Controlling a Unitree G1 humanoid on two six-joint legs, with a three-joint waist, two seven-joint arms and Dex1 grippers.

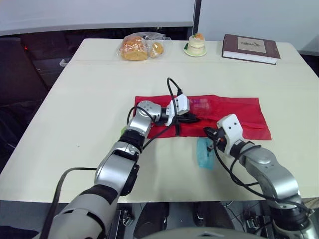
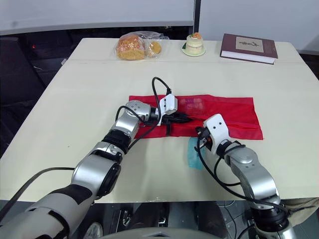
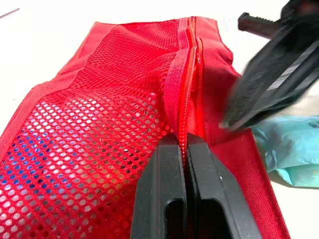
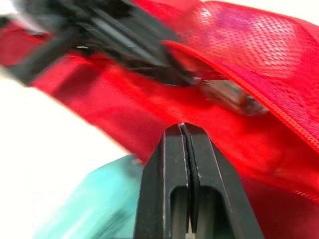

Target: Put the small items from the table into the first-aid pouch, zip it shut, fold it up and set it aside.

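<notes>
The red first-aid pouch (image 1: 234, 113) lies flat and unfolded on the middle of the table, mesh side up. Its zipper (image 3: 192, 64) runs lengthwise across the middle. My left gripper (image 1: 195, 119) is shut on that zipper, and the mesh flap (image 4: 259, 45) rises a little there. My right gripper (image 1: 208, 132) is shut with nothing between its fingers (image 4: 183, 128). It hovers at the pouch's front edge, close to the left fingertips. A teal packet (image 1: 205, 153) lies on the table just in front of the pouch, under the right gripper.
At the table's far edge stand a bag of bread rolls (image 1: 139, 47), a small cake on a plate (image 1: 196, 45) and a dark red book (image 1: 250, 48). Bare tabletop (image 1: 89, 109) extends to the left of the pouch.
</notes>
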